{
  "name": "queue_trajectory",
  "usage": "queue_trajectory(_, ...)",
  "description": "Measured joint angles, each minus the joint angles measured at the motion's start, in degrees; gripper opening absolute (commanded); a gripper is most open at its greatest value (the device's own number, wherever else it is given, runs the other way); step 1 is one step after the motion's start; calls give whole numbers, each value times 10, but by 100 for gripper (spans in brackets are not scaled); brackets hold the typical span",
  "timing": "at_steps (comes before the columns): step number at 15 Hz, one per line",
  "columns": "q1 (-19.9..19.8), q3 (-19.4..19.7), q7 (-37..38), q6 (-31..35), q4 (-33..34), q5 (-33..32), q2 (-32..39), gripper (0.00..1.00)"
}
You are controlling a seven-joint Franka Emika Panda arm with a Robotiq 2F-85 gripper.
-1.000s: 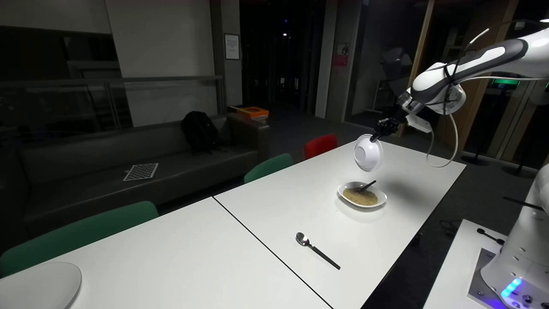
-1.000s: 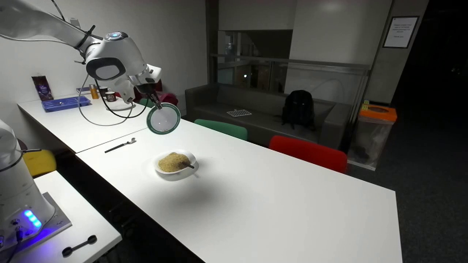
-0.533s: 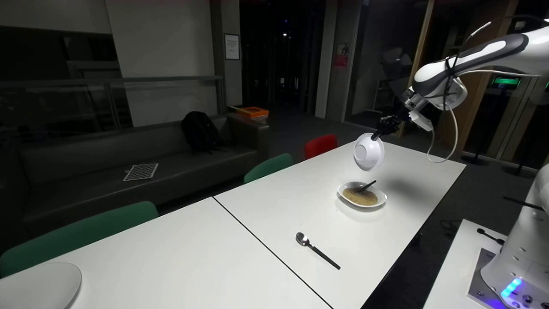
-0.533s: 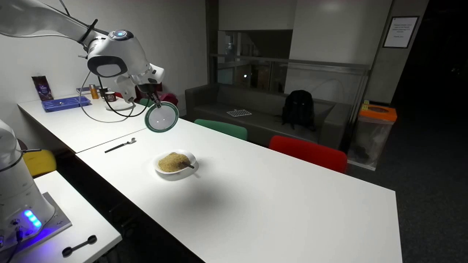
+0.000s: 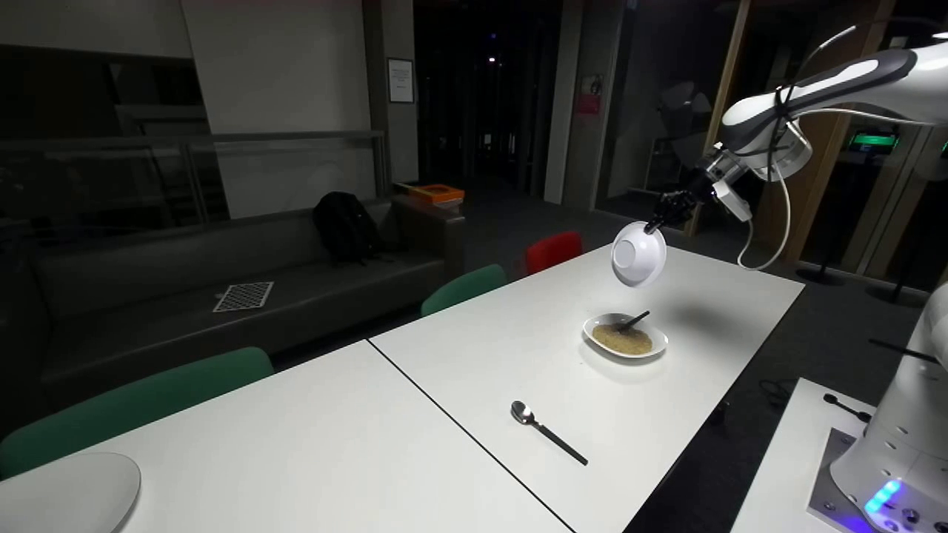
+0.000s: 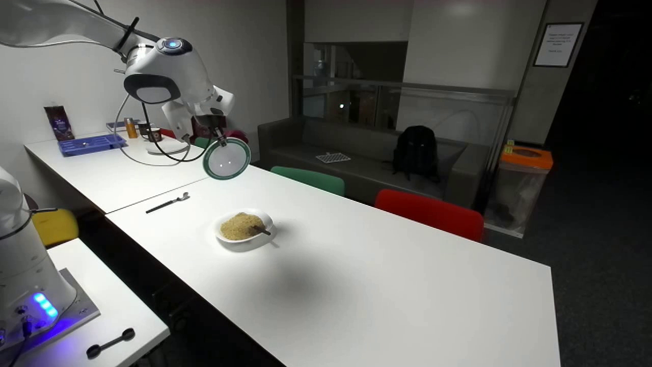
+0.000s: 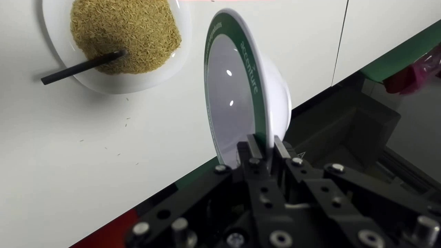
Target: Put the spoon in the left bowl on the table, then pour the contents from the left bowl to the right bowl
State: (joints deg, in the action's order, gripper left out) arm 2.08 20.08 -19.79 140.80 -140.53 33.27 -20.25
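The white arm (image 6: 168, 66) has grey panels (image 5: 898, 64) and a looping pale cable (image 5: 789, 218). Blue lights (image 6: 46, 305) mark its base (image 6: 33, 270). The shadowed fingers (image 7: 254, 172) seem black, with silvery screws (image 7: 297, 161).

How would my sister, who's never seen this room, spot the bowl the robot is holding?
From the long white table, look up to the black gripper. It holds a green-banded bowl by the rim, tipped on its side. That lettered band inside the rim sets it apart from the plain white bowl on the table, holding tan grains.
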Motion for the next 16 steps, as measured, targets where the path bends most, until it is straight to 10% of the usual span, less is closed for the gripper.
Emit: queue_trajectory(16, -39, 23, -60, -166, 47, 76, 0, 3)
